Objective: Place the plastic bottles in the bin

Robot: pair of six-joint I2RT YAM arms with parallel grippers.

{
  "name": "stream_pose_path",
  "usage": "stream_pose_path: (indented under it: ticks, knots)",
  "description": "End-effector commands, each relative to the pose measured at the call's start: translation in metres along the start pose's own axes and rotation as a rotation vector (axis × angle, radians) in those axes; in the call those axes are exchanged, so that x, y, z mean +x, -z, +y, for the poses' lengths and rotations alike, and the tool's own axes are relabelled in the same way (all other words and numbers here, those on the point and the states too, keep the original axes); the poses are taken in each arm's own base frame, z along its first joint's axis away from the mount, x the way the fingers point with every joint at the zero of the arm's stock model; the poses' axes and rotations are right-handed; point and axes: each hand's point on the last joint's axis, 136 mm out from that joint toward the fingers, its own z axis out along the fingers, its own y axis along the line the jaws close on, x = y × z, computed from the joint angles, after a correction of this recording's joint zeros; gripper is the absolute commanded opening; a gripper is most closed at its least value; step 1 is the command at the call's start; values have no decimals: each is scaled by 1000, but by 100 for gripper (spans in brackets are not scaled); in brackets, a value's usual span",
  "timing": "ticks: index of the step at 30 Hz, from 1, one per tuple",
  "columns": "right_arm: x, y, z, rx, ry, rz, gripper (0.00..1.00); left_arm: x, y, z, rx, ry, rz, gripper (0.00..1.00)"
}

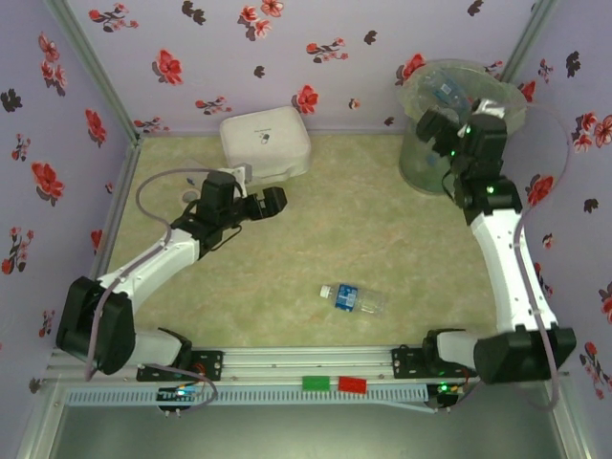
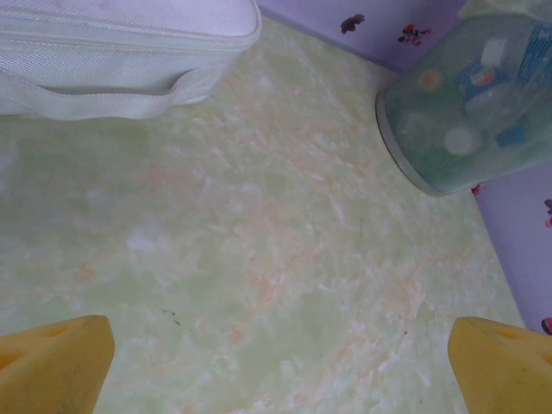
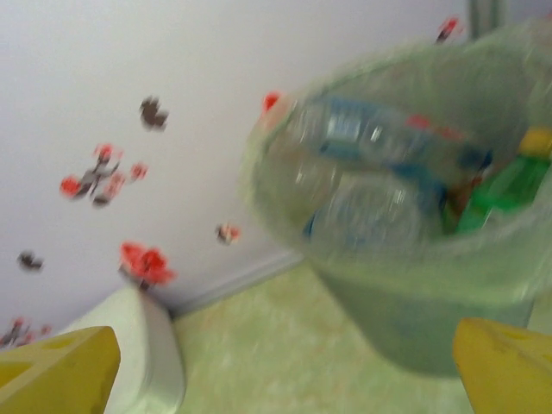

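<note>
Nearly all plastic bottles [image 3: 371,181] are already gathered in the bin [image 1: 418,158]; two bottles are left on the tabletop [image 1: 382,229]. The left claw [image 2: 280,366] and right claw [image 3: 285,366] are held open, empty.

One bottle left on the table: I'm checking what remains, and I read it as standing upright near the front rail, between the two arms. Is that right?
Not quite. The bottle is lying on its side, not standing upright, as the top external view shows. The rest holds: it is near the front rail, between the left arm and the right arm.
</note>
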Motion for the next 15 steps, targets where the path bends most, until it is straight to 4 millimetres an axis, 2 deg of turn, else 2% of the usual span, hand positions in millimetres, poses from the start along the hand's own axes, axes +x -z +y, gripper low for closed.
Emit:
stream_pose_path:
  ticks: [1,9,12,15]
  knots:
    - [69,13,-3,-12,-17,208,100,-4,9,2,1,50,-40,100]
    - [226,53,20,-63,35,652,100,23,19,19,-17,139,-18,100]
    - [274,72,27,-97,143,815,100,32,23,25,-32,149,-2,100]
    - [309,93,29,-95,272,963,100,37,24,29,-44,148,9,100]
